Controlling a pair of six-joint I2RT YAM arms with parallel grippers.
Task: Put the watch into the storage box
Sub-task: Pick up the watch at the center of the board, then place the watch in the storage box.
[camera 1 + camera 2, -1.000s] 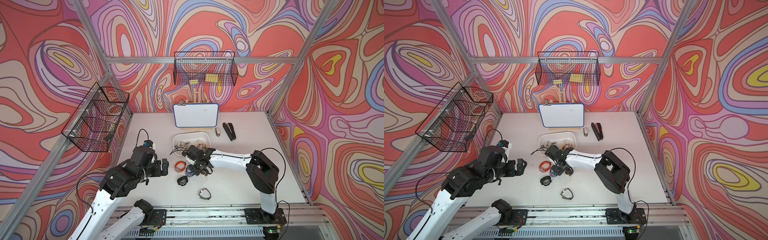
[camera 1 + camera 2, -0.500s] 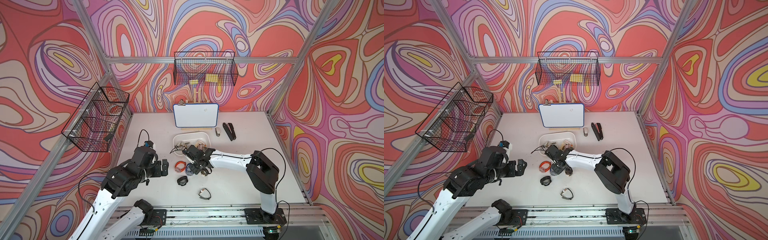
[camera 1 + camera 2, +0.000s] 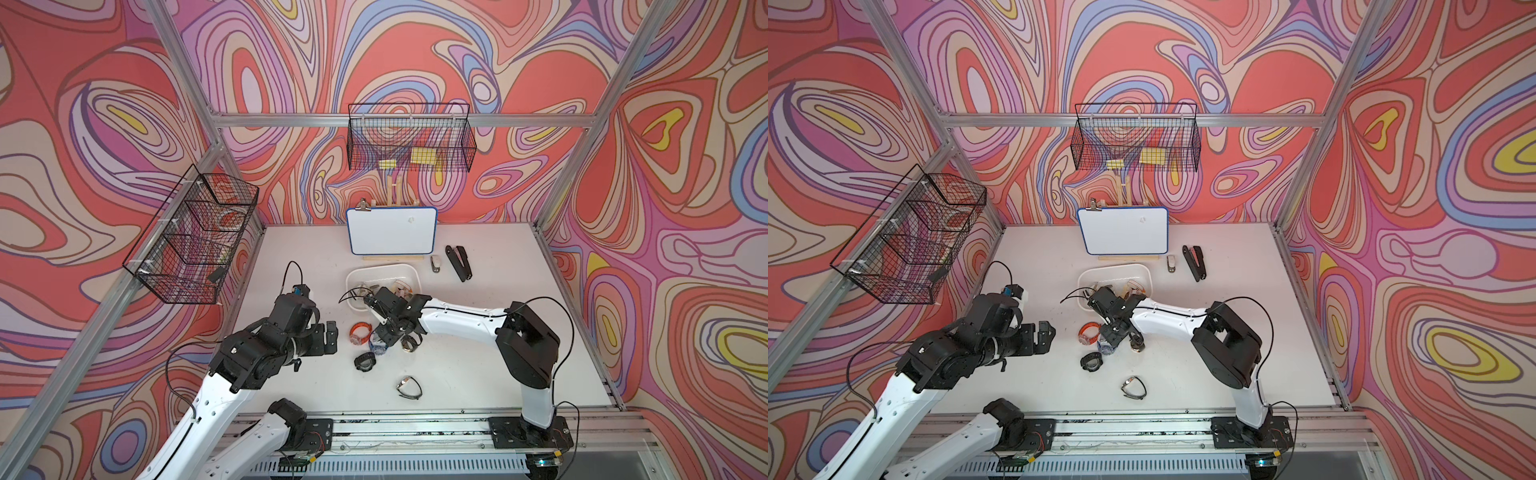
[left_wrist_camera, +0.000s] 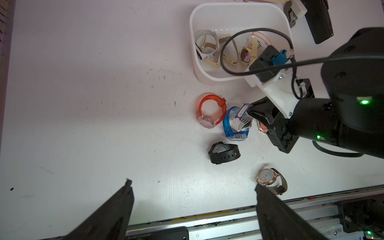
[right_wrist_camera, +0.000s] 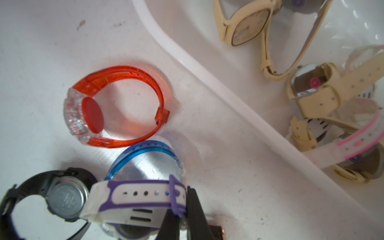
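Note:
The storage box [image 3: 374, 272] [image 4: 194, 52] is a shallow white tray in front of the whiteboard, with several beige and white watches inside. Just in front of it, my right gripper [image 5: 182, 199] [image 3: 386, 332] is shut on the strap of a white watch with purple edging [image 5: 137, 199] [image 4: 241, 119]. That watch hangs over a blue see-through watch [image 5: 145, 153]. My left gripper [image 4: 193, 185] [image 3: 330, 336] hovers to the left of the watches, open and empty.
Loose on the table are an orange watch [image 3: 360, 332], a black watch [image 3: 365, 360], a rose-gold watch [image 3: 409, 386] and another watch [image 3: 409, 343] beside the right gripper. A whiteboard [image 3: 392, 230] and black stapler [image 3: 459, 262] stand behind. Wire baskets [image 3: 409, 141] [image 3: 195, 237] hang on the walls.
The right gripper's jaws have closed on the strap of the white and purple watch. The left arm has barely moved and stays open.

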